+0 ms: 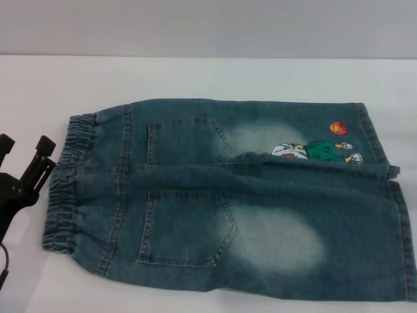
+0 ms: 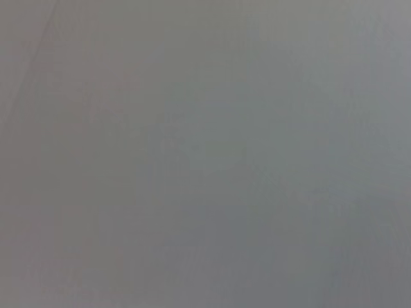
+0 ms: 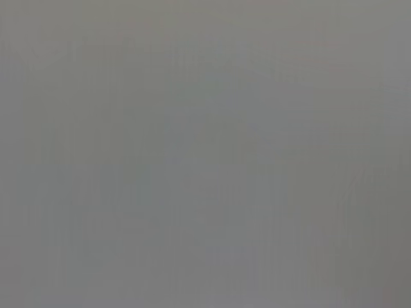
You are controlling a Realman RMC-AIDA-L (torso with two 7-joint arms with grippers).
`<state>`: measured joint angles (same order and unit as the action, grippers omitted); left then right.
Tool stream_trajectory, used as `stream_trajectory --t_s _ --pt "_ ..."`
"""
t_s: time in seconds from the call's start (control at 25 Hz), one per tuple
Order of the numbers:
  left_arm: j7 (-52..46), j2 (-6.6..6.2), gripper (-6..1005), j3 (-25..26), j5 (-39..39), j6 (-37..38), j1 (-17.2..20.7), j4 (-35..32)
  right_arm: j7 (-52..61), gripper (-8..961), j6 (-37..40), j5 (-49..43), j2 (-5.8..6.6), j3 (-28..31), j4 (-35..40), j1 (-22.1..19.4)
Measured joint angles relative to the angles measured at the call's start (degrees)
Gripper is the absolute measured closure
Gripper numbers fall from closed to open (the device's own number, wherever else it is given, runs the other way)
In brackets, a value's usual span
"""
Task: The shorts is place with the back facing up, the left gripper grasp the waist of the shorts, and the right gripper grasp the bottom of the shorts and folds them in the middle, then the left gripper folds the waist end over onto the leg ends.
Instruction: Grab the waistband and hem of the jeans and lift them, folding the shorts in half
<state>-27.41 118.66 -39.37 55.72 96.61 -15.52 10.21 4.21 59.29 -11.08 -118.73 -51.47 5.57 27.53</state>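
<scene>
Left end effector: black, at the left edge of the head view, just left of the waist; its two slim forked fingers stand apart, spread open, with nothing between them.
Left end effector contact: the finger nearer the shorts sits just beside the ruffled band; whether it touches the cloth cannot be told.
Left end effector cable: a thin black cable hangs below it at the near left edge.
Right end effector: not seen in any view.
Shorts: blue faded-wash denim, spread flat on the white table, back side up, lying sideways with the waist to the left and the legs to the right.
Waist: gathered, crinkled elastic band along the left end of the shorts, running from far to near.
Back pockets: two patch pockets, the far one and the near one, both right of the waist.
Bottom of the shorts: the stitched hems at the right end; the near leg's hem reaches the right edge of the head view.
Cartoon figure: on the far leg, close to its hem, with an orange basketball just beyond it.
Wrist views: both show only a plain grey blur, nothing to make out.
</scene>
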Motion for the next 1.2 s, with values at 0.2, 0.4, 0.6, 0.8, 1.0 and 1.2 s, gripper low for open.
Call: stream_trajectory --t_s 0.2,0.4,0.6,0.8,1.0,1.2 --pt "0.2 0.07 153 0.9 0.0 0.0 0.0 0.1 0.0 259 0.2 0.0 0.0 0.0 0.8 -0.2" --pt "0.3 0.21 153 1.2 0.0 -0.6 -0.7 0.2 0.0 260 0.2 0.0 0.02 0.0 0.9 -0.1" --pt "0.3 0.25 153 1.5 0.0 -0.7 -1.2 0.4 0.0 260 0.2 0.0 0.05 0.2 0.9 0.2" --pt "0.3 0.18 154 3.2 0.1 -0.3 -1.3 1.0 -0.1 259 0.7 0.4 0.0 0.7 1.0 0.9" --pt "0.0 0.21 154 5.4 0.1 -0.2 -1.3 1.0 0.1 259 1.0 0.5 -0.11 0.7 1.3 1.2" --pt "0.1 0.09 154 6.9 0.4 2.0 -1.4 0.4 0.4 260 1.0 0.6 -0.26 0.7 1.1 1.2"
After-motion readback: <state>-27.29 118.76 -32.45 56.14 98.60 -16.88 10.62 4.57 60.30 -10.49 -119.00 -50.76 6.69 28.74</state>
